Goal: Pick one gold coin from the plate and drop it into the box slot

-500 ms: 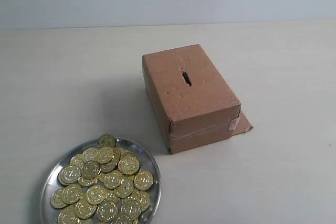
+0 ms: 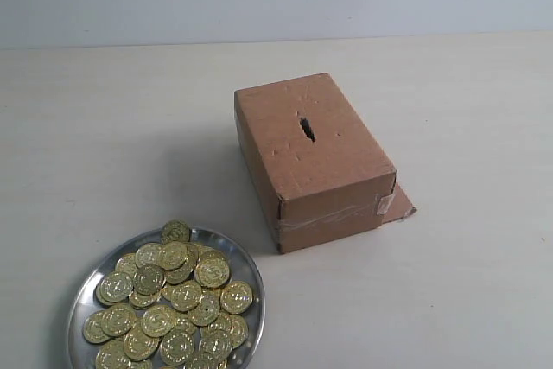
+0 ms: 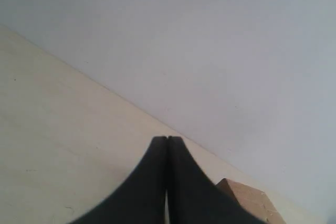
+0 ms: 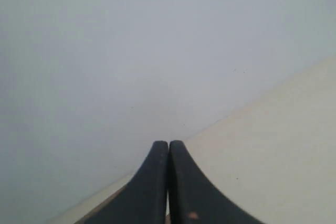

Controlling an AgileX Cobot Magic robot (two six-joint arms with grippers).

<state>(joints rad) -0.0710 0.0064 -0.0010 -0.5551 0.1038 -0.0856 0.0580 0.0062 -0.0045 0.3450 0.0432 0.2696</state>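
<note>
Wall (image 3: 210, 51) ahead; left fingers (image 3: 151, 187), right fingers (image 4: 149, 187) together

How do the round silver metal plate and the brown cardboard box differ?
The round silver metal plate is shallow, shiny, open; the brown cardboard box is taller, matte, closed. The plate holds gold coins; the box shows only a dark slot on top. Both rest on the pale table.

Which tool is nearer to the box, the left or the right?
Right, probably: the box shows just behind the right tool; near the left tool it shows farther off to the side.
</note>
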